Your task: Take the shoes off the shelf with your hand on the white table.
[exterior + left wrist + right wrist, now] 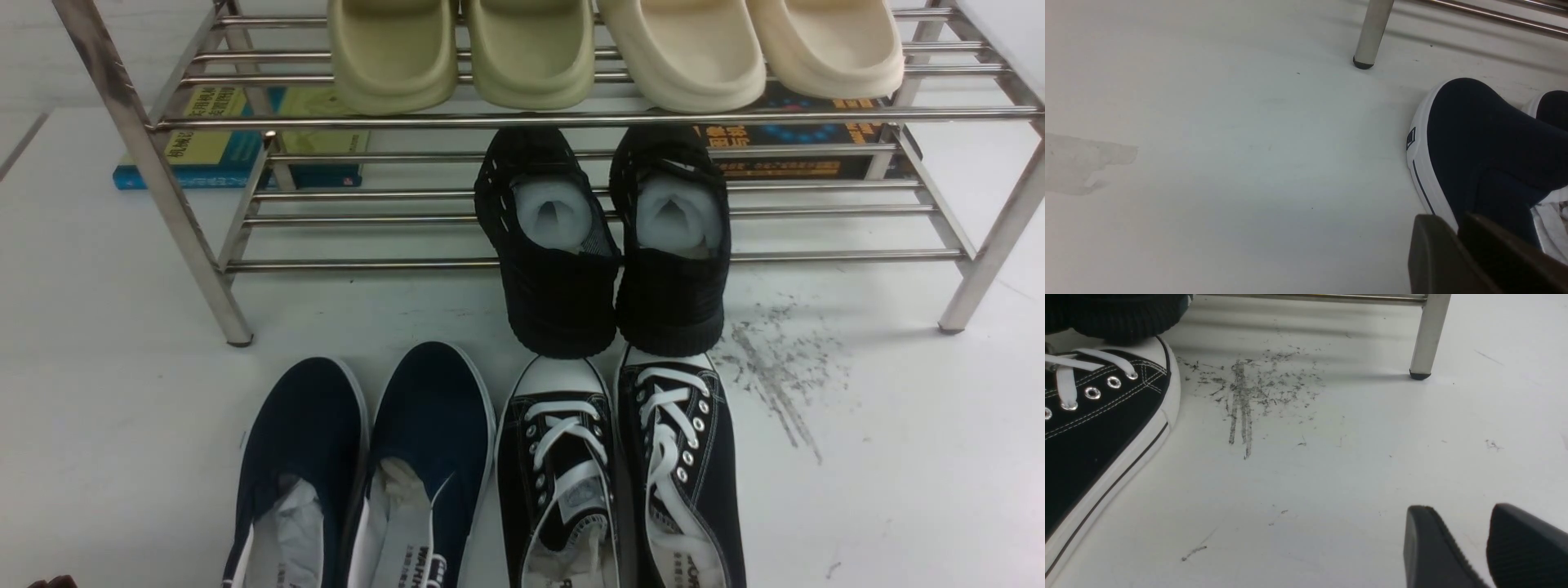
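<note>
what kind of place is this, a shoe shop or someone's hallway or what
Hard to say for sure, but probably a test or demo setup: a metal shoe rack stands on a scuffed white table, with books behind it and a robot's claw close by.

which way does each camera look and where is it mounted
Front view: between the two arms, facing forward at the shoe rack; neither gripper clearly shows.
Left wrist view: on the left wrist, facing the table and a navy shoe; left gripper's fingers show.
Right wrist view: on the right wrist, facing scuffed table; right gripper's fingers show.
Front and right wrist share the scuff marks.
</note>
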Controlling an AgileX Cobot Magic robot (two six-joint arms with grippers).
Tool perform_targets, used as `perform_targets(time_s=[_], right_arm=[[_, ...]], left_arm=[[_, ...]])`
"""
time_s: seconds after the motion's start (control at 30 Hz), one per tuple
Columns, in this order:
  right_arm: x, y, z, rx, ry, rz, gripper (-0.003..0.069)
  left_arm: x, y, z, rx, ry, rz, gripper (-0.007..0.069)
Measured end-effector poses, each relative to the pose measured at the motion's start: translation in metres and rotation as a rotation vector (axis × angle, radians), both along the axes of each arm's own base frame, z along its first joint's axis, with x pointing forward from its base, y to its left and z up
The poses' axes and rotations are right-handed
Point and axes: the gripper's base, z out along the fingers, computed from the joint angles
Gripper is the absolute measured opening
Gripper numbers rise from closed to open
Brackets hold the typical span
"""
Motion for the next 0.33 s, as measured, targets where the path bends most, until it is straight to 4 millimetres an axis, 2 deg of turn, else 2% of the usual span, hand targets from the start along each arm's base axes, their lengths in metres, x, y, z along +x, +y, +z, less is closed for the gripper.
perform_targets(time_s=[0.33], right_arm=[[0.0,0.0,0.0,0.0,0.0,0.0,0.0237]], left_arm=[[0.0,0.0,0.0,0.0,0.0,0.0,0.0126]])
